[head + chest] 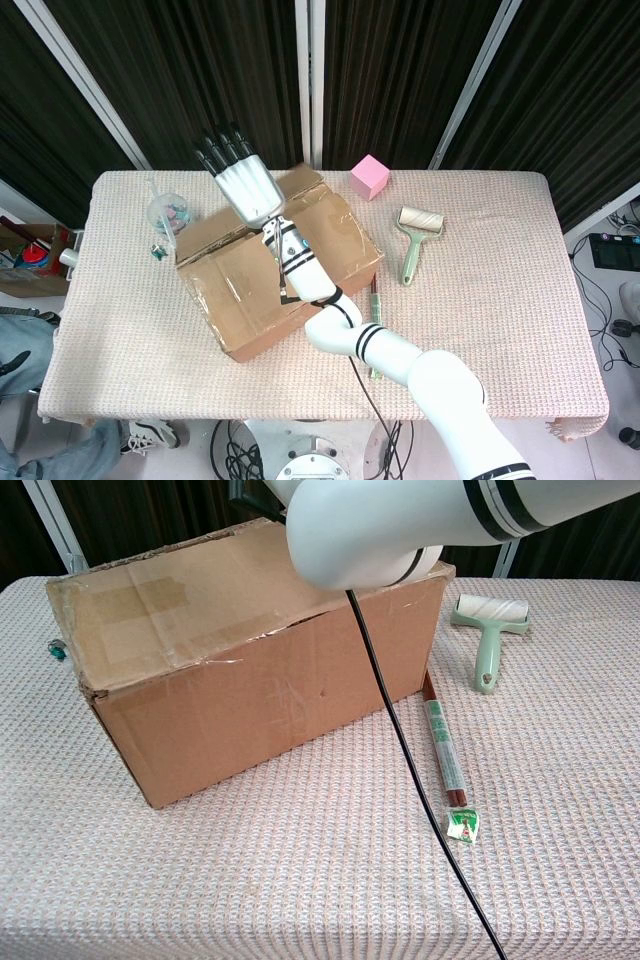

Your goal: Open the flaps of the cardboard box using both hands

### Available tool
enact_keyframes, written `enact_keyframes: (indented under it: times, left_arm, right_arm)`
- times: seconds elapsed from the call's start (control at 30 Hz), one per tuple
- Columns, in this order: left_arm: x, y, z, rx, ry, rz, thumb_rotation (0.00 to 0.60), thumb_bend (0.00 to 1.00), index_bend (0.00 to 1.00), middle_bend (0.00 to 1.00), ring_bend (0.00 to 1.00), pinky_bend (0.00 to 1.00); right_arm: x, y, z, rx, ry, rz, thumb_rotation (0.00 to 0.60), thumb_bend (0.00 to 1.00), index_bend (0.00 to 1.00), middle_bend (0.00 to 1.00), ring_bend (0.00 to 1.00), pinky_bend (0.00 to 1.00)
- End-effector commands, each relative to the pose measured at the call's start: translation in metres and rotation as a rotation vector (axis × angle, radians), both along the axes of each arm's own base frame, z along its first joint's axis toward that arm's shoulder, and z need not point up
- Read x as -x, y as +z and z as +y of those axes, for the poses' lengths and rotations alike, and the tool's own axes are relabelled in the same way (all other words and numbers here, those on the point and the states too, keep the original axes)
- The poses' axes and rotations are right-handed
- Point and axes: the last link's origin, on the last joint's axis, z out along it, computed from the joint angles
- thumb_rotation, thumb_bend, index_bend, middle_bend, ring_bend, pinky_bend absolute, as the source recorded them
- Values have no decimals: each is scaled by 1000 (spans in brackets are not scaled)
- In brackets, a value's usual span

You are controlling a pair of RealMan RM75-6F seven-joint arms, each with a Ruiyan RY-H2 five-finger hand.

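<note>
- The cardboard box [275, 265] sits left of centre on the table [500, 310], turned at an angle.
- Right hand [238, 175] — raised above the box's far-left edge, fingers straight and spread, holding nothing.
- One far flap [245, 215] stands folded outward beneath that hand; the near flap [200, 600] lies flat across the top.
- A lint roller [415, 240] lies right of the box, a pink cube [368, 177] at the far edge, a clear cup [170, 215] to the far left.
- A thin red-brown stick [443, 745] lies just beside the box's right end.
</note>
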Motion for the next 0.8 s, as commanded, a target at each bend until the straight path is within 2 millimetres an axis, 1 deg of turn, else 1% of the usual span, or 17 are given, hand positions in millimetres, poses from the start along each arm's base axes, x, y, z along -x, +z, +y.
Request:
enact_keyframes:
  times: [0.03, 0.1, 0.2, 0.23, 0.33, 0.37, 0.4, 0.43, 0.53, 0.6, 0.7, 0.73, 0.8]
  left_arm:
    - [-2, 0, 2, 2, -9, -5, 506, 75, 42, 66, 80, 212]
    - [-6, 1, 6, 3, -31, -14, 505, 75, 42, 66, 80, 211]
    - [-18, 7, 15, 12, -83, -34, 505, 77, 47, 66, 80, 211]
    - [-24, 10, 19, 19, -108, -39, 508, 79, 50, 66, 80, 211]
    - [-40, 17, 32, 43, -152, -36, 508, 85, 53, 66, 80, 212]
    - [-47, 19, 38, 54, -162, -38, 507, 86, 53, 66, 80, 212]
    - [-53, 19, 44, 62, -171, -44, 509, 87, 53, 66, 81, 212]
    - [-59, 19, 50, 73, -177, -53, 509, 88, 53, 66, 81, 212]
    - [-75, 13, 64, 108, -198, -81, 512, 88, 53, 67, 81, 212]
    - [-89, 5, 76, 142, -222, -99, 512, 83, 53, 75, 81, 213]
    - [-103, -6, 88, 173, -235, -118, 512, 63, 53, 89, 85, 218]
    - [-109, -11, 94, 187, -237, -122, 503, 59, 53, 95, 92, 223]
    - [-120, -20, 102, 218, -240, -141, 487, 50, 54, 104, 100, 229]
  right_arm:
    - [10, 13, 5, 8, 43, -60, 600, 329, 0, 0, 0, 0]
    - [20, 28, 7, 28, 66, -82, 600, 333, 0, 0, 0, 0]
    - [47, 62, 15, 58, 85, -113, 600, 338, 0, 0, 0, 0]
    - [61, 79, 20, 72, 89, -122, 600, 338, 0, 0, 0, 0]
    - [101, 122, 35, 125, 80, -121, 600, 338, 0, 0, 0, 0]
    - [122, 142, 43, 158, 65, -110, 600, 338, 0, 0, 0, 0]
    - [138, 156, 49, 183, 48, -100, 600, 338, 0, 0, 0, 0]
    - [161, 175, 59, 211, 22, -89, 600, 337, 0, 0, 0, 0]
    - [215, 210, 86, 248, -50, -69, 600, 336, 0, 0, 0, 0]
    - [263, 233, 115, 269, -113, -43, 600, 335, 0, 0, 0, 0]
    - [313, 253, 147, 305, -165, -25, 600, 333, 0, 0, 0, 0]
    - [334, 260, 162, 325, -192, -30, 600, 333, 0, 0, 0, 0]
    - [364, 267, 183, 355, -244, -43, 600, 333, 0, 0, 0, 0]
